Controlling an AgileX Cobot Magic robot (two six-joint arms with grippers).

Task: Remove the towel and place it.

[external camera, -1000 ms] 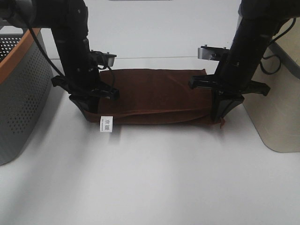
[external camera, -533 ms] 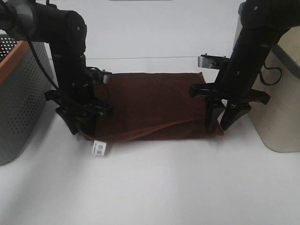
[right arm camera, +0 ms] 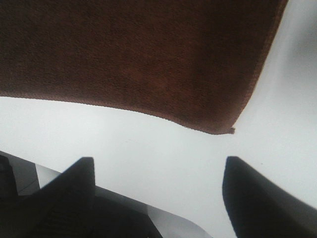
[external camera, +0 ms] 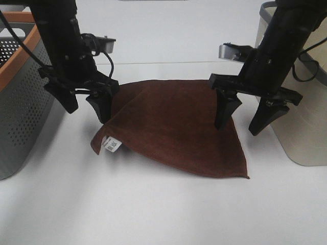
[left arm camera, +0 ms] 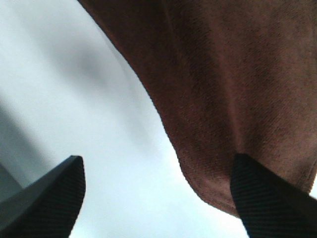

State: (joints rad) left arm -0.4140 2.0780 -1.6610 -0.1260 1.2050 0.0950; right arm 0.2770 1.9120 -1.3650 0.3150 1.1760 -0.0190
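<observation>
Now that left tool [external camera: 86, 109], right tool [external camera: 237, 127] have released, towel [external camera: 168, 132] lies unfolded.

My left arm [external camera: 64, 46] and right arm [external camera: 286, 35] are matte black all over, each ending in a flat crossbar [external camera: 76, 87] that carries my jaws. Their fingers [external camera: 100, 107] are long black wedges tapering to blunt tips, with finely ribbed pads [left arm camera: 262, 198]. A small silver-grey box [external camera: 232, 51] sits by each wrist, and thin black cables [external camera: 111, 64] loop beside them
</observation>
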